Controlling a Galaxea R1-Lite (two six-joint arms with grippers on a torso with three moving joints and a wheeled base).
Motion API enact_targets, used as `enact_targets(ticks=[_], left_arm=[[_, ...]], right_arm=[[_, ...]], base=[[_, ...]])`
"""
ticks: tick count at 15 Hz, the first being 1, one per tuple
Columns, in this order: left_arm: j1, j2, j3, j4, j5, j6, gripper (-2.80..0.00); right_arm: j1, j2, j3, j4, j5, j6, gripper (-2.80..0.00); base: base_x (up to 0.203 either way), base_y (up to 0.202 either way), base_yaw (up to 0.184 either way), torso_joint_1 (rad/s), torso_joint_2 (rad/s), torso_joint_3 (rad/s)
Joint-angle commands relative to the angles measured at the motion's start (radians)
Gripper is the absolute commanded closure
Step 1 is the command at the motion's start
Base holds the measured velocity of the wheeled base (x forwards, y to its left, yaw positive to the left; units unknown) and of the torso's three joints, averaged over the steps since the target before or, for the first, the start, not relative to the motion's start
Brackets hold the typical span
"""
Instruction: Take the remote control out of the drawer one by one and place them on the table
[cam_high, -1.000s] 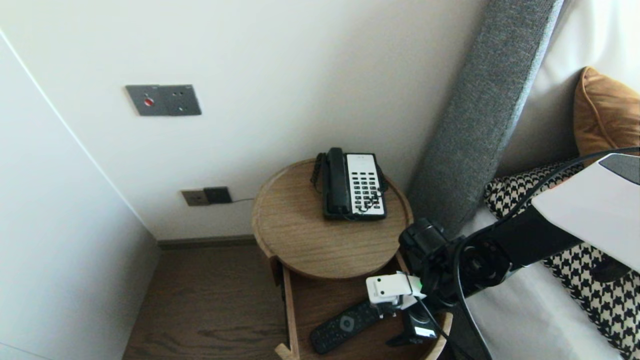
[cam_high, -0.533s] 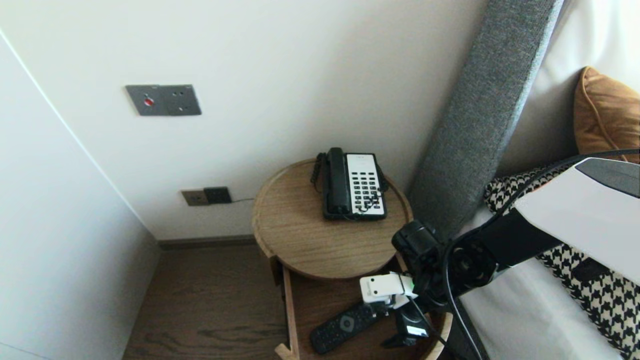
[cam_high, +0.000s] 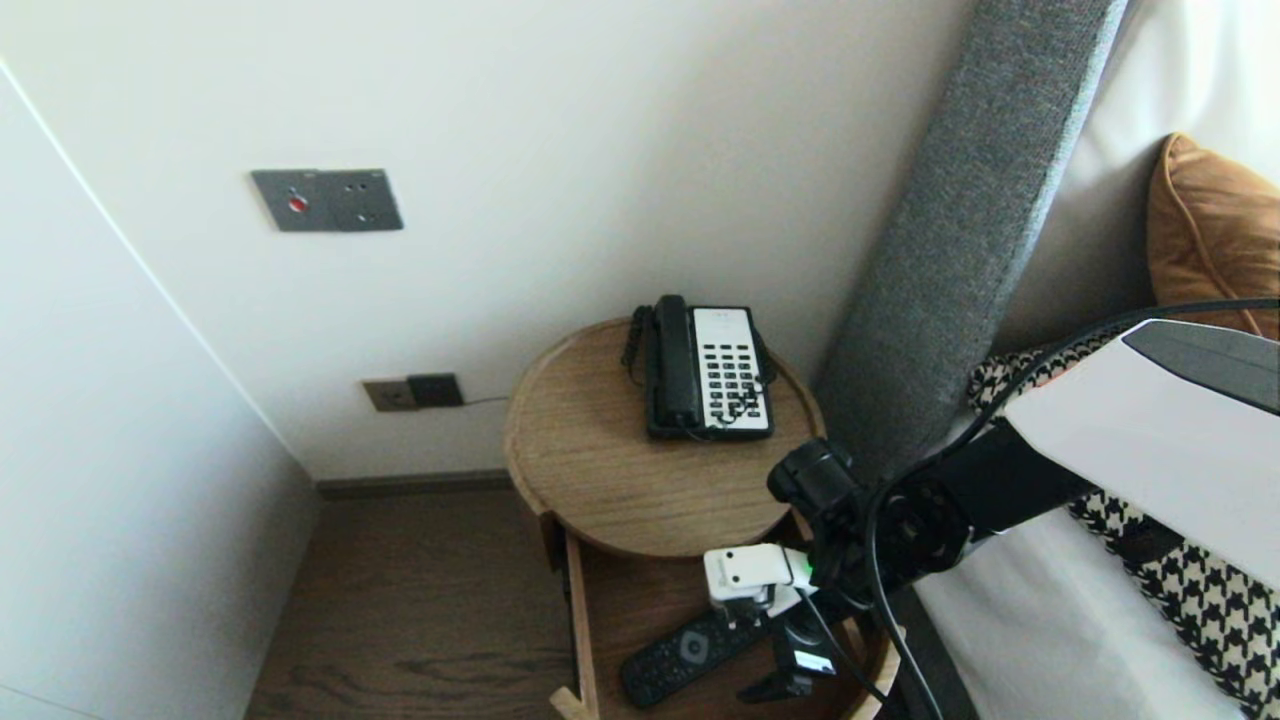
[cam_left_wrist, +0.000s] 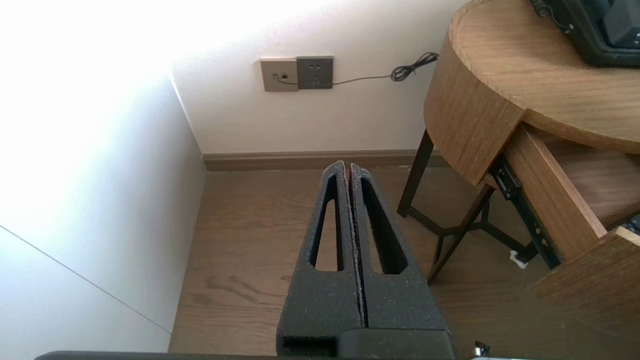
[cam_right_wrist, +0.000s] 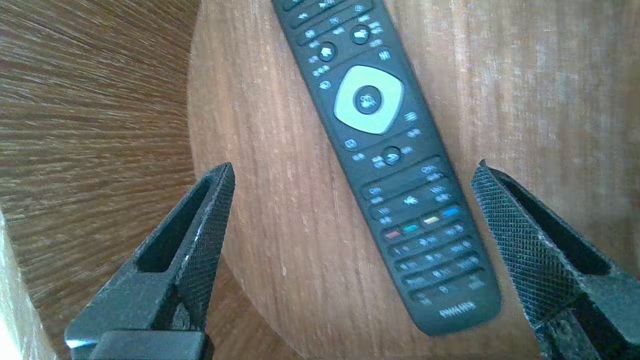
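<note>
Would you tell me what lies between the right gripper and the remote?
Nothing: the right wrist view shows the remote uncovered on the drawer floor, framed by the open right gripper.

Closed left pincer (cam_left_wrist: 348, 167) above floor (cam_left_wrist: 250, 260)

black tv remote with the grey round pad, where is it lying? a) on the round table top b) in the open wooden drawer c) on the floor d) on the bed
b: the black remote lies flat in the open wooden drawer under the round table top, the right gripper open above it.
</note>
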Motion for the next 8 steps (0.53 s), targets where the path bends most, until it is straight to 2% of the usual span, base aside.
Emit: enact_targets(ticks=[1, 8], left_arm=[[0.001, -0.002, 0.000, -0.001, 0.000, 0.000, 0.00], [0.001, -0.002, 0.000, -0.001, 0.000, 0.000, 0.00]], right_arm=[[0.001, 0.013, 0.002, -0.001, 0.008, -0.003, -2.80], [-0.002, 0.066, -0.034, -0.005, 0.008, 0.013, -2.80]], base=[[0.000, 0.000, 0.000, 0.000, 0.00, 0.000], [0.000, 0.000, 0.000, 0.000, 0.00, 0.000]])
